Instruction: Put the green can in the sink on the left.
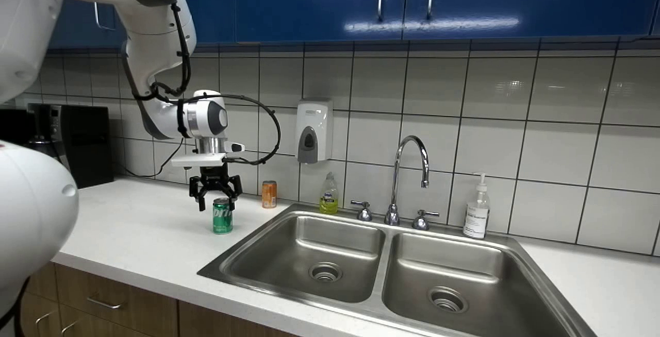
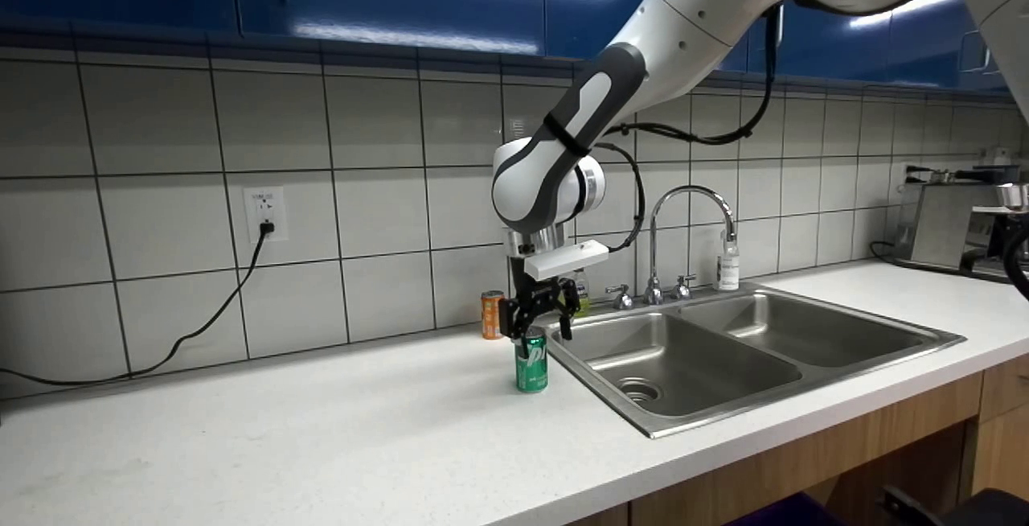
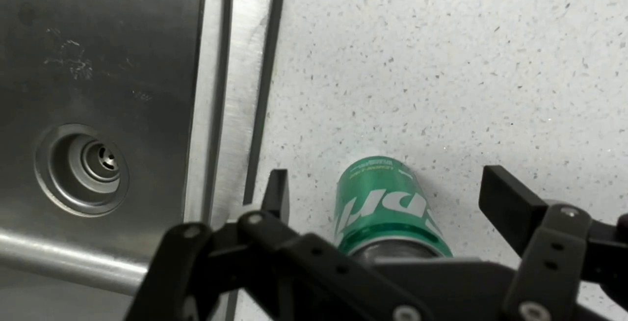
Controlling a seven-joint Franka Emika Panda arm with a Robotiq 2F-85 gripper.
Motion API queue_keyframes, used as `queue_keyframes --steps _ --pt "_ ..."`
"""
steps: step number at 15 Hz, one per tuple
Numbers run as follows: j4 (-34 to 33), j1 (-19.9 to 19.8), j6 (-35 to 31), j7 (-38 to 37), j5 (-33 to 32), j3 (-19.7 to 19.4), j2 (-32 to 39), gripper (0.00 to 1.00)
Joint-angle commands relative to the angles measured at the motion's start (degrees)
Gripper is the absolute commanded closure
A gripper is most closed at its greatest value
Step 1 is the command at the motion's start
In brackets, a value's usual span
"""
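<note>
"Hanging over the counter [image 2: 321, 437], your gripper [image 1: 216, 206] is close to the top of the green can [image 1: 223, 219]. Its two fingers [image 3: 510, 208] are spread wide apart, wider than the can."

"Does your gripper have hold of it?"

"No, it has hold of nothing. Look at the wrist view: you see the can between the fingers, with bits of counter on both sides. How far down the fingers reach, you can't tell."

"And where is your can?"

"It stands up straight on the counter, just beside the sink [image 1: 230, 254], next to the left bowl [image 1: 268, 259]. You can't see what's inside it."

"What's in your sink, then?"

"Two shiny bowls, side by side. The left bowl has a round drain [image 1: 326, 272] in its floor, and so does the right bowl [image 1: 490, 285]."

"What else can you see nearby?"

"At the back of the sink you have a small bottle [image 1: 329, 200] with yellow-green liquid inside. Past the tap [image 1: 396, 177], there is a clear pump bottle [image 1: 476, 216] with a white label. A white box [image 1: 314, 120] hangs on the tiled wall [image 1: 495, 146], and an orange can [image 1: 269, 195] stands on the counter by that wall."
</note>
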State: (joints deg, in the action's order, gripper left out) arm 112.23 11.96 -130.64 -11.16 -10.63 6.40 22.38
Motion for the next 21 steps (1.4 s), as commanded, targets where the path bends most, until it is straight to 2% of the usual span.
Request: queue_keyframes --steps 1,21 --pt "-3.18 0.73 0.31 -0.10 -0.01 -0.60 2.05 0.00" --pt "-9.29 0.82 0.82 0.35 0.33 -1.51 6.68 0.00"
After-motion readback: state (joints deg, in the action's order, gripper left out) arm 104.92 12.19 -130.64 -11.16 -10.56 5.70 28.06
